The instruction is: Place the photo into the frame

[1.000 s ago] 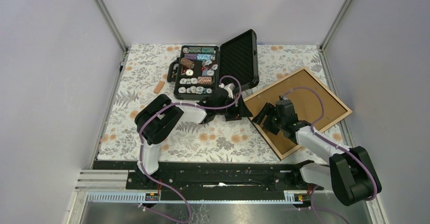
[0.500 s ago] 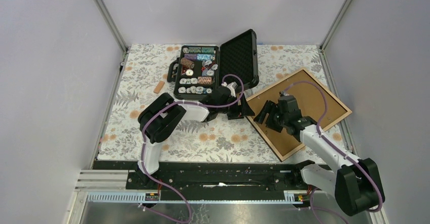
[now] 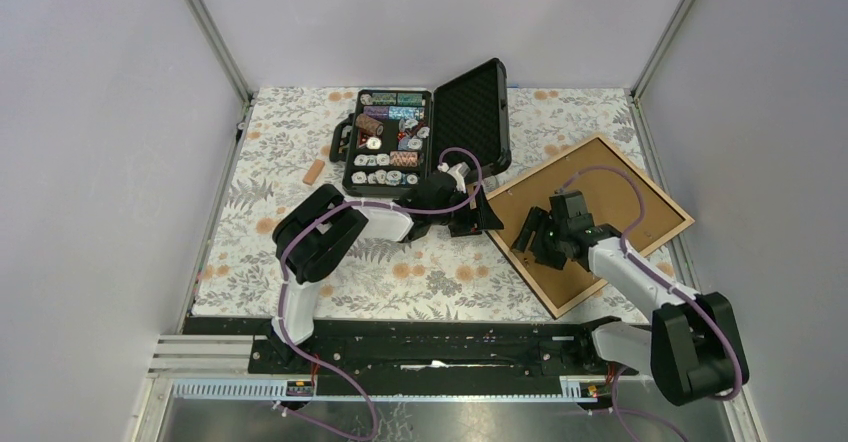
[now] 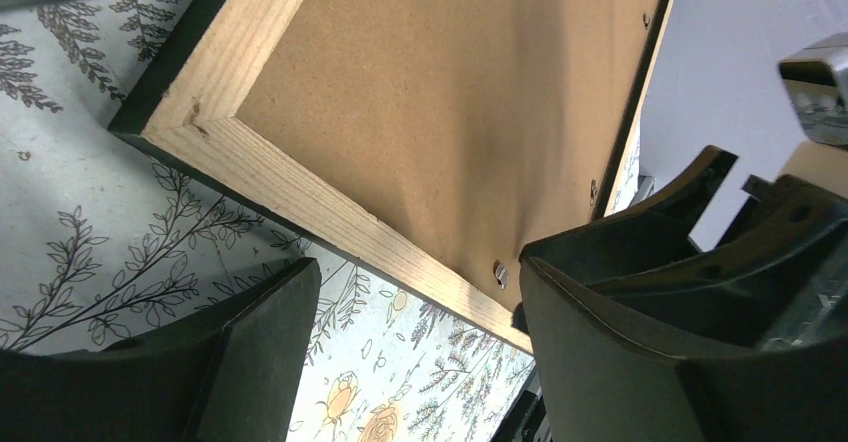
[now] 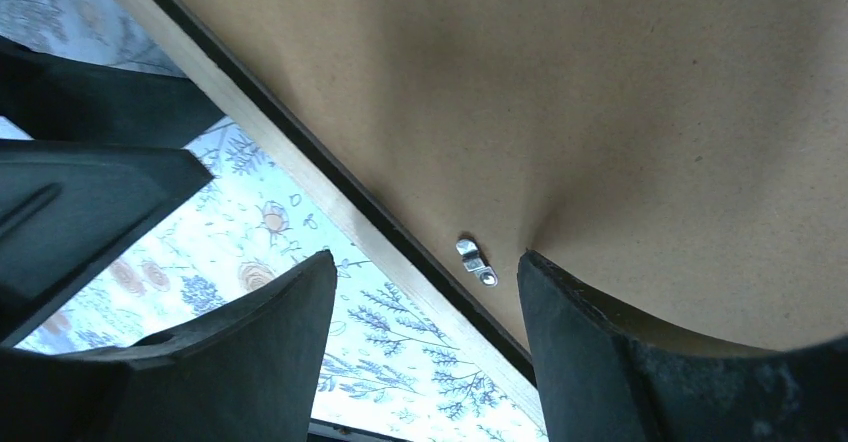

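Both splayed — left gripper [image 4: 415, 282], right gripper [image 5: 422, 262].

Place: a robot test cell in a lab is showing here, not a home.
Walls: plain pale panels [image 3: 100, 112] are closing in the left, back and right of the overhead view, with aluminium posts [image 3: 209, 32] rising at the far corners.
Mounting: a black rail [image 3: 440, 347] is crossing the bottom edge, carrying the left arm [image 3: 320, 242] and right arm [image 3: 640, 282], with purple cables [image 3: 600, 175] looping over them.
Surface: a floral cloth [image 3: 270, 152] is covering the table.
Props: a poker chip case [image 3: 395, 142] is sitting open at upper centre; a frame [image 3: 610, 202] is lying back up at centre right.
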Controlling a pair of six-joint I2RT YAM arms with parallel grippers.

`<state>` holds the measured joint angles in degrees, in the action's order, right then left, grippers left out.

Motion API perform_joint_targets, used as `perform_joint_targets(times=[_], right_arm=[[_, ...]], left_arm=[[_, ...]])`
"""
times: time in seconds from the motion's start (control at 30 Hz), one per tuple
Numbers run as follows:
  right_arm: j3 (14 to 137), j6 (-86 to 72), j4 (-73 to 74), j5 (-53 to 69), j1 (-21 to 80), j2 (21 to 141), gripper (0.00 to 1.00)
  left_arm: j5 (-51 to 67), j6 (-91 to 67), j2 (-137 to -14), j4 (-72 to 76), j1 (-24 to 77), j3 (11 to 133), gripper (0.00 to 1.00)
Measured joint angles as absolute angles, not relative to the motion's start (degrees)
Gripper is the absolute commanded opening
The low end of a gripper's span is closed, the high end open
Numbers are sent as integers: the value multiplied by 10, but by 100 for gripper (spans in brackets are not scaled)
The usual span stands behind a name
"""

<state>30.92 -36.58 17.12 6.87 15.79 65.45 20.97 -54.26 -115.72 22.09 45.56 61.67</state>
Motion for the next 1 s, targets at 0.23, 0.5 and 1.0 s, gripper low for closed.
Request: perform_joint_targets(times=[0.23, 0.5, 1.0], right_arm=[[305, -346, 147, 118, 156, 691, 68], [302, -330, 130, 181, 156, 705, 66], [309, -350, 196, 170, 154, 691, 67]], left_arm=[[209, -543, -1157, 221, 456, 617, 79], [209, -543, -1157, 221, 456, 617, 79], [212, -538, -1158, 218, 455, 619, 79]])
